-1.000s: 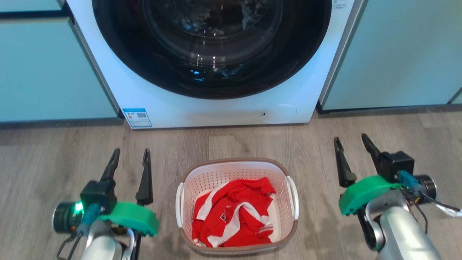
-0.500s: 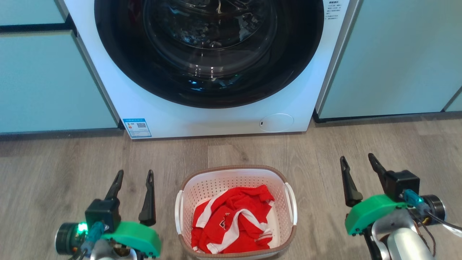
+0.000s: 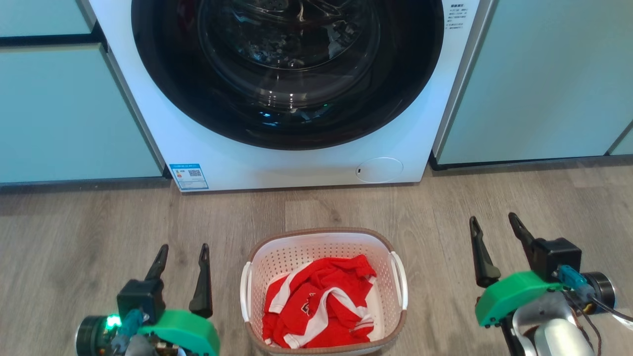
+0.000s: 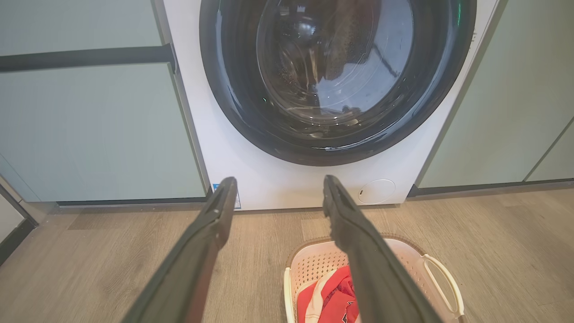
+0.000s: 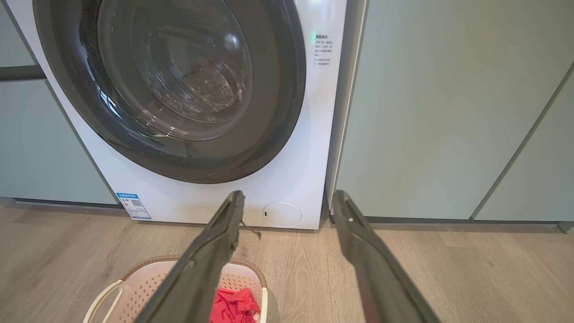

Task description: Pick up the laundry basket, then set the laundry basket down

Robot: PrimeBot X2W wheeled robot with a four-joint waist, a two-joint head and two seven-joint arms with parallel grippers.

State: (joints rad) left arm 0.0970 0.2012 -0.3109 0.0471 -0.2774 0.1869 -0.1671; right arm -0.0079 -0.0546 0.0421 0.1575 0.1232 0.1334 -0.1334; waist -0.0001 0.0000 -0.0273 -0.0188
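Against the earlier head view the whole picture has slid down a little, washer (image 3: pixel 296 168) and floor (image 3: pixel 74 232) alike, so the camera has moved. Both hands have dropped further down the frame than the floor did, which suggests they drew back slightly.

The basket (image 3: pixel 316 243) stands on the floor at bottom centre of the frame, in front of the washer, with a red shirt (image 3: pixel 316 301) heaped inside. The left hand (image 3: pixel 183 247) hovers at lower left and the right hand (image 3: pixel 493 216) at lower right. Each has its fingers spread wide and grips nothing. The left is near the basket's side, the right well apart from it.

The pickup looks not yet begun. To do it well, each hand should probably come down and inward to its own side's handle, the left handle (image 3: pixel 244 291) and the right handle (image 3: pixel 404 287), and close at matching height. An even two-sided hold and a level lift should keep the light, perforated basket from tipping and spilling the shirt.
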